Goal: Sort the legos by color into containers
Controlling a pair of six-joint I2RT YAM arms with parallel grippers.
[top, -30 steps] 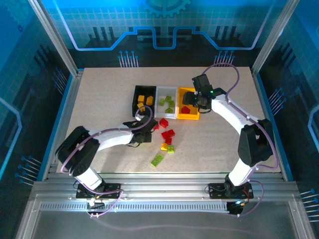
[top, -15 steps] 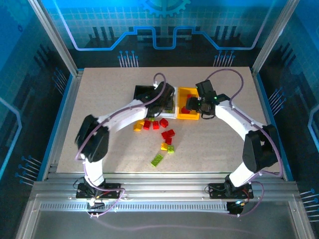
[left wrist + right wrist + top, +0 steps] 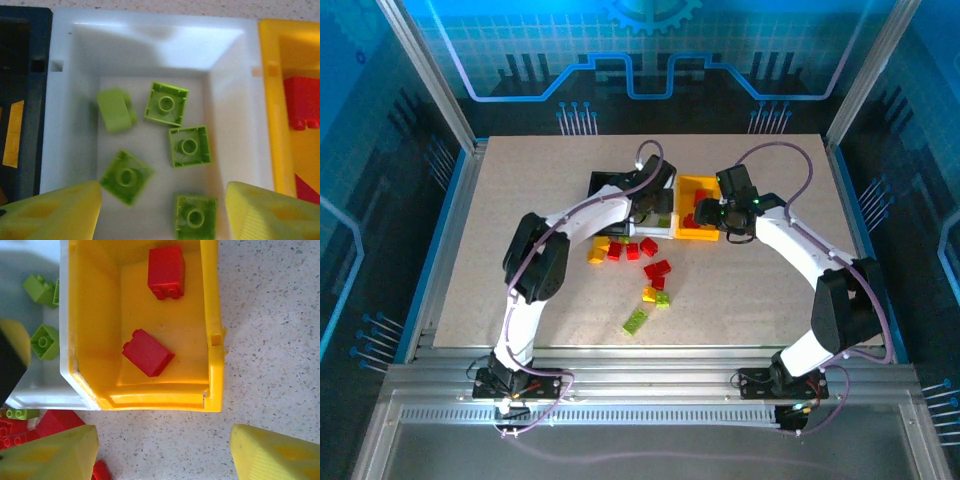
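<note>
1. The left end effector (image 3: 162,202) hangs over the white bin (image 3: 75,60), spread wide with nothing between its fingers (only the two yellow fingertips (image 3: 55,215) show, cut off by the lower edge of the left wrist view).
2. Five lime green legos (image 3: 189,146) lie on that bin's floor, and the one nearest the left fingertip looks blurred.
3. The black bin (image 3: 25,50) sits against the white bin's left wall, and the yellow bin (image 3: 215,340) sits against its right wall.
4. The right end effector (image 3: 162,452) hovers just off the yellow bin's near wall, to the right of the white bin, wide open and empty.
5. Two red legos (image 3: 148,352) lie apart inside the yellow bin.
6. Bare bench (image 3: 270,315) opens on the yellow bin's far side from the white bin.
7. Loose legos (image 3: 660,268) (red, yellow-orange and green) lie scattered on the bench in front of the white bin.
8. From above, the left arm (image 3: 585,215) hides most of the white bin, and what the black bin holds is hard to make out.
</note>
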